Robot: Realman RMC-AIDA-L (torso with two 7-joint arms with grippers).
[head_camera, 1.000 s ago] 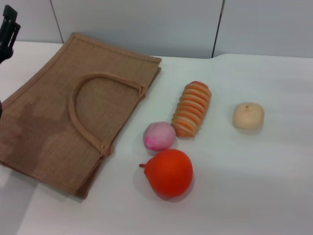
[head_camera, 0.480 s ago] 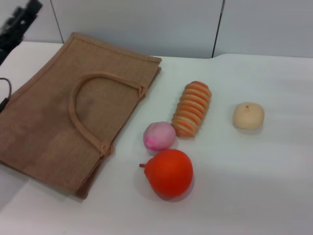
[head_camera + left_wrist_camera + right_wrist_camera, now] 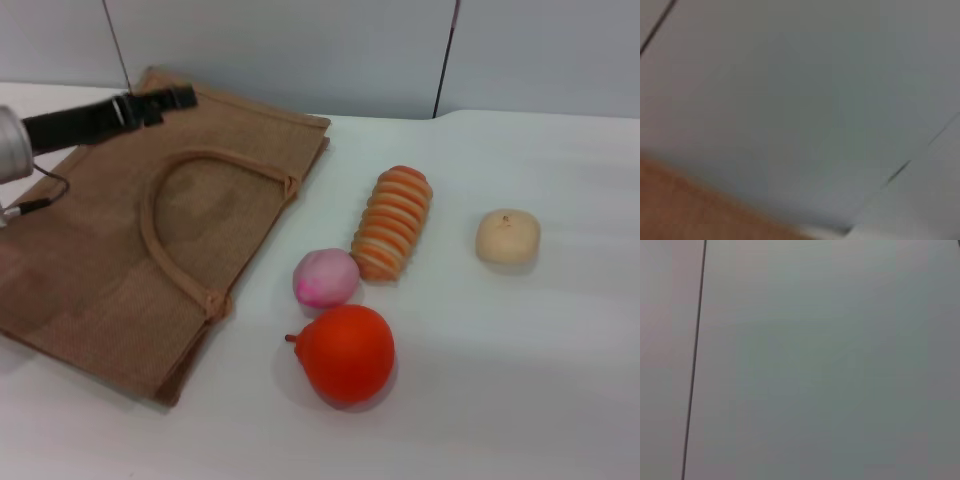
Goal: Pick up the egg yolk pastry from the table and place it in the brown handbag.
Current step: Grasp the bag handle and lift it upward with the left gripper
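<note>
The egg yolk pastry (image 3: pixel 507 236), a small cream-beige bun with a brown dot, sits alone on the white table (image 3: pixel 520 390) at the right. The brown handbag (image 3: pixel 90 270) lies flat at the left, its looped handle (image 3: pixel 150 235) on top. My left gripper (image 3: pixel 181 97) reaches in from the left, above the bag's far edge and far from the pastry. The left wrist view shows only wall and a brown blur of the bag (image 3: pixel 675 205). My right gripper is out of view; its wrist view shows only wall.
Between bag and pastry lie a long orange-and-cream ridged bread (image 3: pixel 392 221), a pink-white peach-like ball (image 3: pixel 325 277) and an orange-red fruit (image 3: pixel 345 352). A grey wall (image 3: pixel 300 50) stands behind the table.
My left arm has swung from the far left corner rightward and down, and now stretches over the bag's far edge. The things on the table have not moved.
</note>
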